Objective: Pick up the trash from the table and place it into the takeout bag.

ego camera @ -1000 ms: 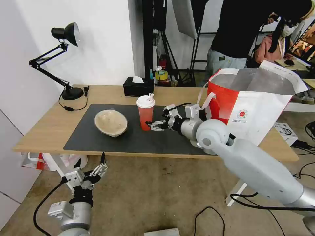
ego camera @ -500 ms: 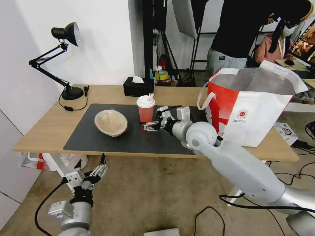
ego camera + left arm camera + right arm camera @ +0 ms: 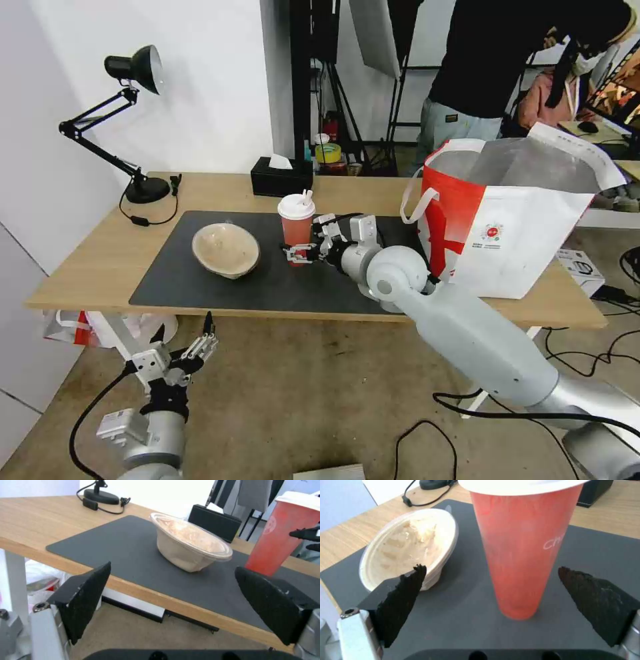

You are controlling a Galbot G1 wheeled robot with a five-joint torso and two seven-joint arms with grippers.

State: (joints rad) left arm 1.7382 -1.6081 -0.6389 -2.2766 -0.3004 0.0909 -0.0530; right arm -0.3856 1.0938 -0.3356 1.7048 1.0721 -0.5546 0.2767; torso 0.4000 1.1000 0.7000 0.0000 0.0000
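Cup (image 3: 295, 230) standing upright on the dark mat (image 3: 200, 287), about to be gripped.

Red drink cup with its white lid is waiting near the mat's middle, the beige paper bowl (image 3: 225, 249) sitting just beside it toward the lamp side; the right gripper (image 3: 301, 253) is reaching in at about the cup's mid-height, fingers (image 3: 403, 600) spread wide and holding nothing, the cup lying between them but apart from both pads; the step in hand looks like the approach to pick it up, and the next move is probably calling for a little more reach, then a gentle squeeze so the tall cup is not tipping; the takeout bag (image 3: 513, 233) is gaping open at the table's (image 3: 87, 267) right end; the left gripper (image 3: 183, 353) is hanging open below the table edge, idle.
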